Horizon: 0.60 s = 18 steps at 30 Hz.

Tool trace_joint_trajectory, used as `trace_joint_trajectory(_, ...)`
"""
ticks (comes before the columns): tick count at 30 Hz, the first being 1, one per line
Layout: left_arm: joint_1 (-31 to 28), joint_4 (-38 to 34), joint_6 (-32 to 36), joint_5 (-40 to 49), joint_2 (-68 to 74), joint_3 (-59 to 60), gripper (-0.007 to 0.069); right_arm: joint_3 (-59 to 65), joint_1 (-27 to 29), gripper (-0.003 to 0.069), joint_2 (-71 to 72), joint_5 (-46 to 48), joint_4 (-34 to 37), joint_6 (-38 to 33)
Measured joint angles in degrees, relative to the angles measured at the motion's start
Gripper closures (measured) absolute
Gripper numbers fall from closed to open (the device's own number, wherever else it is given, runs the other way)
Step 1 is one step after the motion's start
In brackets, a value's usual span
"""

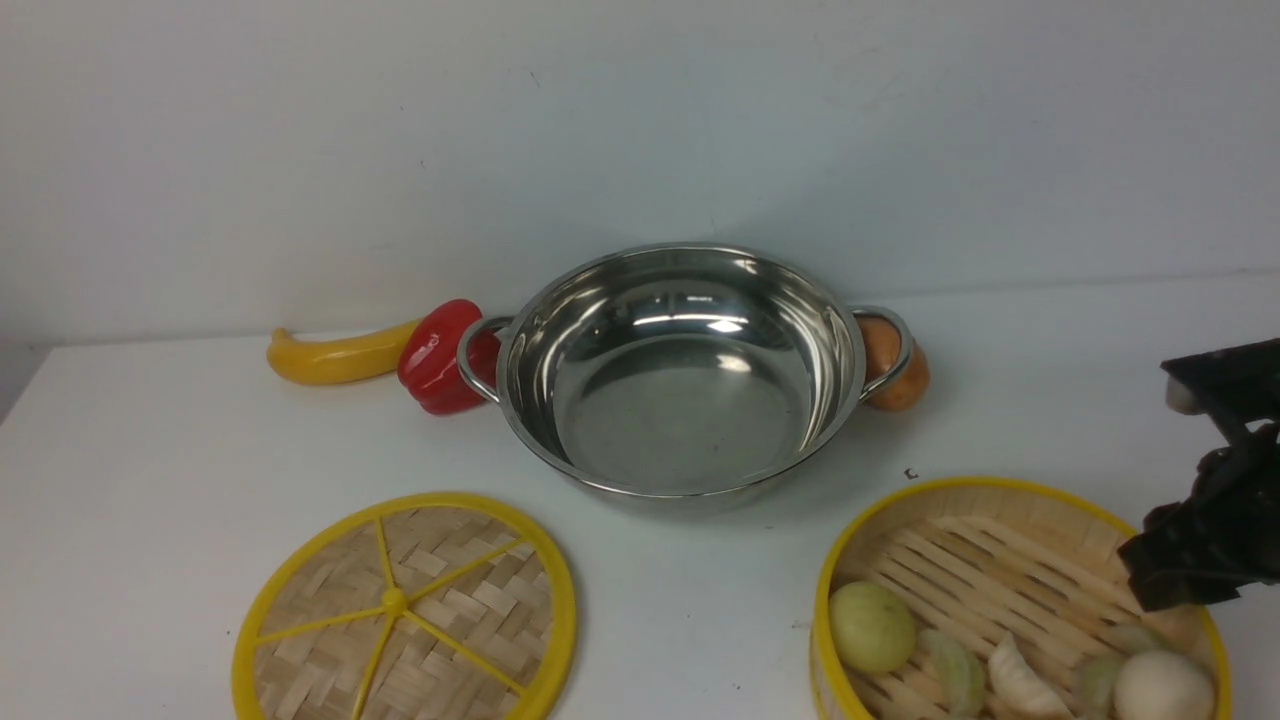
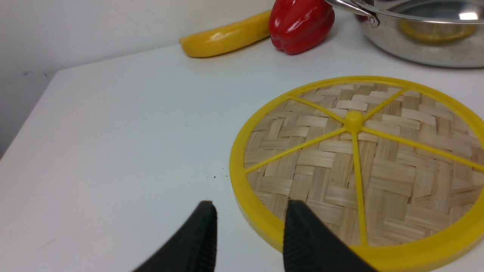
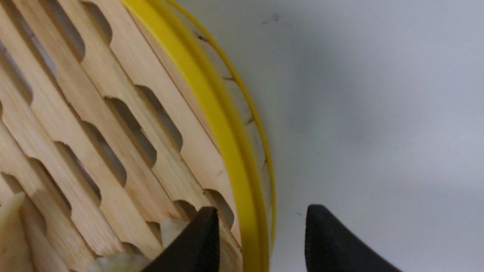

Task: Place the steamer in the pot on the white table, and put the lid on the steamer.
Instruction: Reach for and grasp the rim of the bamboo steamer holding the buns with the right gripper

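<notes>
Steamer (image 3: pixel 211 102) rim between spread right fingers (image 3: pixel 331 241).

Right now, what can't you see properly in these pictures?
- Front view: the bottom edge cuts off the near side of the steamer and of the lid.
- Front view: the right arm covers part of the steamer's rim.
- Front view: the pot half hides an orange-brown thing; unclear what.
- Left wrist view: the left claw shows only its tips.
</notes>
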State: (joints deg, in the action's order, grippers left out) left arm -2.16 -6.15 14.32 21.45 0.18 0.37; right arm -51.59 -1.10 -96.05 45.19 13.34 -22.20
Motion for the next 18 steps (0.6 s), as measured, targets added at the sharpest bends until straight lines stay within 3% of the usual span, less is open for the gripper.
trace_joint_trajectory(18,0.0,0.0,0.0,0.0,0.0,0.0,0.0384,-0.31,0.0,0.0338,-1.84,-1.27,-1.06,0.0)
